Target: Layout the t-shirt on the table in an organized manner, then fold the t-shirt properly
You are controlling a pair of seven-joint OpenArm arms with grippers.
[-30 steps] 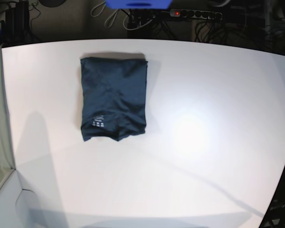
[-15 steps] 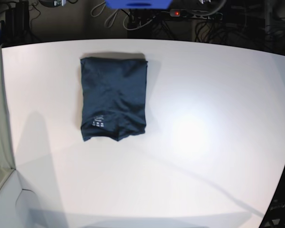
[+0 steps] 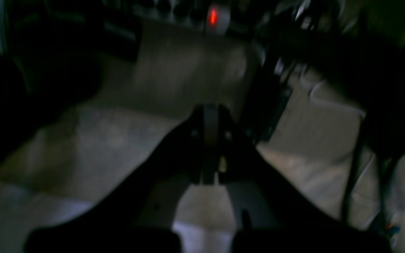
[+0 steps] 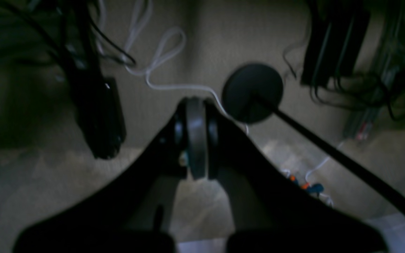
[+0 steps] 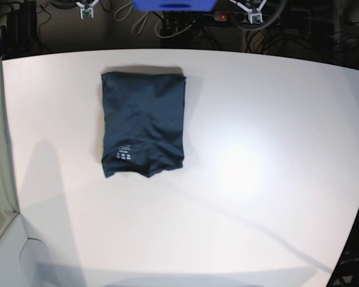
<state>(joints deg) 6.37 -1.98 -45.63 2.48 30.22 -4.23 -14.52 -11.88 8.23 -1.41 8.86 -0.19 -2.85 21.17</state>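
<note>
The left end effector [image 3: 211, 140] has its jaws pressed together with nothing between them; its wrist view is dark and blurred, looking down past the counter onto a floor with cables and a power strip with a red lamp [image 3: 213, 15] ahead of the fingertips. The right end effector [image 4: 195, 137] likewise has its jaws together and holds nothing. Ahead of it and to its right stands a round black base [image 4: 252, 92] with a dark rod running off toward the lower right; a white cable [image 4: 160, 59] loops across the floor ahead and to its left.

In the base view both end effectors appear only as small pale tips at the top edge, the right one [image 5: 85, 10] at upper left and the left one [image 5: 252, 13] at upper right, both beyond the far edge of the counter [image 5: 257, 179].

The t-shirt [image 5: 143, 124] lies on the counter, folded into a compact upright rectangle, well apart from both end effectors and nearer the right one. Its white printed label [image 5: 124, 154] shows near the lower edge. The lower edge is slightly uneven.
</note>
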